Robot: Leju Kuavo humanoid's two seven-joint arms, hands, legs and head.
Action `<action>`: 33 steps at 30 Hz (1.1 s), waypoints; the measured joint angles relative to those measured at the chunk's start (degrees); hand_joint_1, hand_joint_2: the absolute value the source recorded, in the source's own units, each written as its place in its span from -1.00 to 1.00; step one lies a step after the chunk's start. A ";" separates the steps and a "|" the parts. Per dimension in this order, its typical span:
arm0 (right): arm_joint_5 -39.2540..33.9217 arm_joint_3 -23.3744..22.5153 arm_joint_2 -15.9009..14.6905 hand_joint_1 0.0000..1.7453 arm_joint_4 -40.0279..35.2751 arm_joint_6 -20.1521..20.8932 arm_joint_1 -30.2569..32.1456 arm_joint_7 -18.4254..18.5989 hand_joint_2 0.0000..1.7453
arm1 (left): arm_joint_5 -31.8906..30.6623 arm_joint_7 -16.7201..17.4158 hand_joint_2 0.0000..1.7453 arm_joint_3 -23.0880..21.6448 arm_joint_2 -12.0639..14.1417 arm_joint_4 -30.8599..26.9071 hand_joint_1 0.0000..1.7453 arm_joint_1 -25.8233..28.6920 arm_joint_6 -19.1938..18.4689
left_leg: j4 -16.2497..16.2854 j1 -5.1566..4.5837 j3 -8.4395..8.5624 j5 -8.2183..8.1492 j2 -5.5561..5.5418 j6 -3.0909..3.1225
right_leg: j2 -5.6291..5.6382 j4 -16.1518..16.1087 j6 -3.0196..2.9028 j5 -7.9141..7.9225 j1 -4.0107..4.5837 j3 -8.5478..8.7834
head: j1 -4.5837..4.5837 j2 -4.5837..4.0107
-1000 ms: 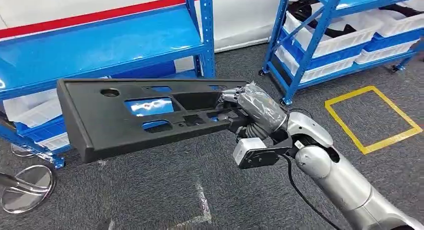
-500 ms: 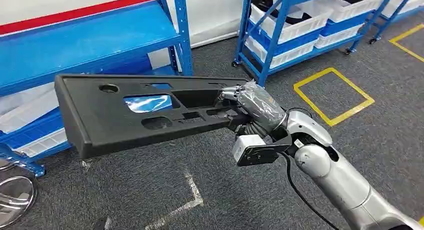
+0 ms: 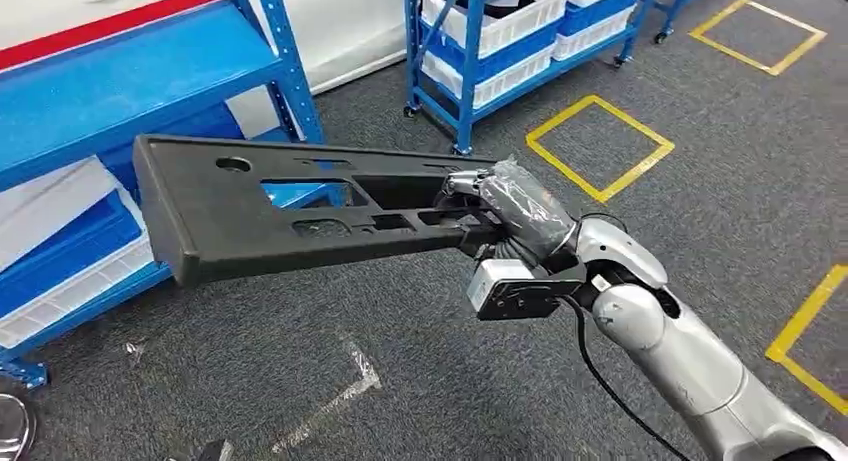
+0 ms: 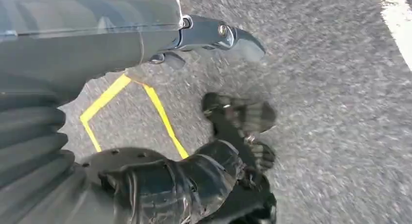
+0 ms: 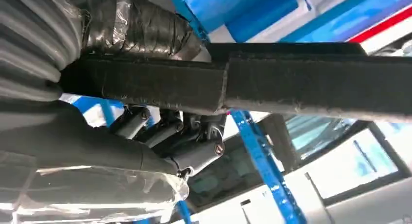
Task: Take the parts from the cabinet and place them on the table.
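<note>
A long black plastic panel [image 3: 260, 221] with several cut-outs hangs level above the grey carpet, reaching out to the left. My right hand [image 3: 500, 206], wrapped in clear film, grips its right end. In the right wrist view the panel's edge [image 5: 316, 85] runs across, with the dark fingers [image 5: 194, 136] hooked under it. My left hand [image 4: 121, 44] hangs over the carpet, its thumb [image 4: 214, 32] stretched out and nothing in it.
A blue shelf rack [image 3: 130, 91] with white bins [image 3: 60, 281] stands at the left, behind the panel. A second blue rack [image 3: 470, 71] with white bins is further back. Yellow tape squares [image 3: 600, 136] and a white tape corner [image 3: 340, 391] mark the carpet.
The whole picture has shifted: the camera has turned right, so both racks and the yellow square slid to the left. The panel stays in my right hand's grip.
</note>
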 joint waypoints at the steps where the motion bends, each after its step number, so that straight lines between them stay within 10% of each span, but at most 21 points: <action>1: 0.00 0.00 0.00 1.00 0.04 0.00 0.00 0.02 1.00 | 0.00 0.00 1.00 0.00 0.00 0.00 -1.00 -0.04 0.00 | -2.41 0.07 2.27 2.39 -0.15 0.09 | 0.71 0.31 0.17 0.61 -0.11 -1.01 | -0.02 0.00; 3: 0.00 0.00 0.00 1.00 0.09 0.00 -0.01 0.04 1.00 | 0.00 0.00 1.00 0.00 0.00 0.00 -1.00 -0.17 0.00 | -11.29 0.28 8.75 4.53 -2.00 0.39 | 2.01 0.85 0.70 1.66 -0.36 -2.64 | -0.04 0.00; 4: 0.00 0.00 0.00 1.00 0.09 0.00 -0.04 0.04 1.00 | 0.00 0.00 1.00 0.00 0.00 0.00 -1.00 -0.33 0.00 | -15.47 0.37 11.27 2.14 -4.45 0.61 | 2.45 0.90 1.10 2.19 -0.32 -3.29 | -0.02 0.00; 8: -0.02 0.00 0.00 1.00 0.13 0.00 -0.05 0.15 1.00 | 0.00 0.04 1.00 0.00 -0.02 0.00 -1.00 -0.31 -0.02 | -17.92 -0.09 11.23 3.59 -3.04 1.12 | 4.82 -0.77 2.71 5.36 -0.45 -3.79 | -0.09 0.00; 9: -0.02 0.00 -0.11 1.00 0.24 0.00 0.00 0.15 1.00 | 0.00 0.02 1.00 0.00 -0.07 0.00 -1.00 -0.46 -0.02 | -18.52 0.61 11.00 4.58 -1.98 1.73 | 3.24 -0.35 2.60 4.31 -0.53 -4.18 | 0.40 0.00; 11: -0.07 0.00 -0.11 1.00 0.31 0.00 -0.13 0.17 1.00 | 0.00 0.02 1.00 -0.02 -0.09 0.00 -1.00 -0.45 0.00 | -18.76 0.22 9.56 6.00 -0.63 3.06 | -0.11 4.35 2.69 -2.61 -0.50 -5.77 | 0.72 0.00; 13: -0.11 0.00 -0.02 1.00 0.37 0.00 -0.09 0.20 1.00 | 0.09 0.07 1.00 -0.02 -0.09 0.00 -1.00 -0.31 0.00 | -18.73 -0.02 7.79 7.34 0.76 3.05 | -0.96 12.88 3.15 -8.61 -0.72 -6.87 | 0.81 0.00; 14: -0.13 0.00 -0.02 1.00 0.42 0.00 -0.08 0.28 1.00 | 0.13 0.07 1.00 -0.02 -0.07 0.00 -1.00 -0.30 0.00 | -18.70 -0.07 6.90 7.96 1.57 2.99 | -0.98 15.88 3.35 -8.66 -0.82 -6.92 | 0.88 0.00; 16: -0.26 0.00 -0.02 1.00 0.57 0.02 -0.07 0.39 1.00 | 0.15 0.09 1.00 -0.02 -0.02 0.00 -1.00 -0.35 0.02 | -18.50 -0.19 4.98 9.25 2.86 2.83 | -1.05 16.89 3.68 -4.16 -1.10 -5.09 | 0.90 0.00; 18: -0.50 0.00 -0.02 1.00 0.59 0.09 -0.13 0.48 1.00 | 0.17 0.15 1.00 -0.02 -0.02 0.00 -1.00 -0.46 0.00 | -17.82 -0.21 2.77 10.51 3.95 2.28 | -2.74 10.03 3.84 -1.26 -1.13 1.25 | 0.92 0.00; 20: -0.74 0.00 0.04 1.00 0.53 0.13 -0.42 0.68 1.00 | 0.20 0.17 1.00 -0.02 -0.02 -0.02 -1.00 -0.38 -0.07 | -16.92 -0.37 1.89 11.11 4.90 1.66 | -5.49 -1.58 3.55 -6.62 -0.16 9.12 | 0.83 0.00; 23: -0.94 0.00 0.07 1.00 0.44 0.13 -1.14 1.03 1.00 | 0.70 0.44 1.00 -0.02 0.04 -0.02 -1.00 -0.40 -0.68 | -17.65 0.22 1.87 12.92 6.58 0.67 | -4.14 -2.01 1.95 -6.09 0.50 7.44 | 0.95 0.00; 24: -0.94 0.00 0.07 1.00 0.46 0.13 -1.17 1.29 1.00 | 1.03 0.50 1.00 0.00 0.04 -0.02 -1.00 -0.36 -1.18 | -17.76 0.22 1.48 13.01 6.50 0.20 | -3.69 -2.30 1.14 -5.28 0.17 7.14 | 1.03 0.00; 25: -0.94 0.00 0.09 1.00 0.42 0.13 -1.30 1.71 1.00 | 1.71 0.55 1.00 0.00 0.13 0.00 -1.00 -0.35 -1.86 | -16.74 0.57 0.86 10.89 3.78 -0.38 | -3.30 -2.36 0.62 -4.46 0.01 6.63 | 0.96 0.00; 28: -0.92 0.00 0.15 1.00 0.39 0.07 -1.72 3.06 1.00 | 2.82 0.55 1.00 0.00 0.48 0.00 -1.00 0.03 -3.34 | -6.40 0.54 -1.73 0.45 0.14 -0.66 | -1.49 -2.34 -0.39 -2.41 0.05 4.42 | 0.64 0.00; 29: -0.92 0.00 0.15 1.00 0.37 0.04 -1.78 3.48 1.00 | 2.91 0.66 1.00 -0.02 0.68 0.00 -1.00 0.10 -3.61 | -2.68 0.53 -2.35 -0.21 0.04 -0.62 | -0.76 -2.30 -0.42 -1.72 0.14 3.53 | 0.61 0.00; 31: -0.87 0.00 0.13 1.00 0.09 -0.06 -1.73 4.91 1.00 | 2.80 1.25 1.00 -0.02 1.09 0.00 -1.00 0.10 -4.15 | -0.29 0.53 -1.51 3.50 -0.07 -0.42 | 0.67 -2.13 -0.32 -0.44 0.17 1.66 | 0.61 0.00; 33: -0.53 0.00 0.09 1.00 -0.37 -0.18 -1.72 6.18 1.00 | 2.38 1.75 1.00 -0.02 1.51 0.00 -1.00 0.07 -4.61 | -6.21 0.53 3.45 7.00 -0.74 0.12 | 2.06 -1.86 -0.02 0.66 0.08 -0.02 | 0.61 0.00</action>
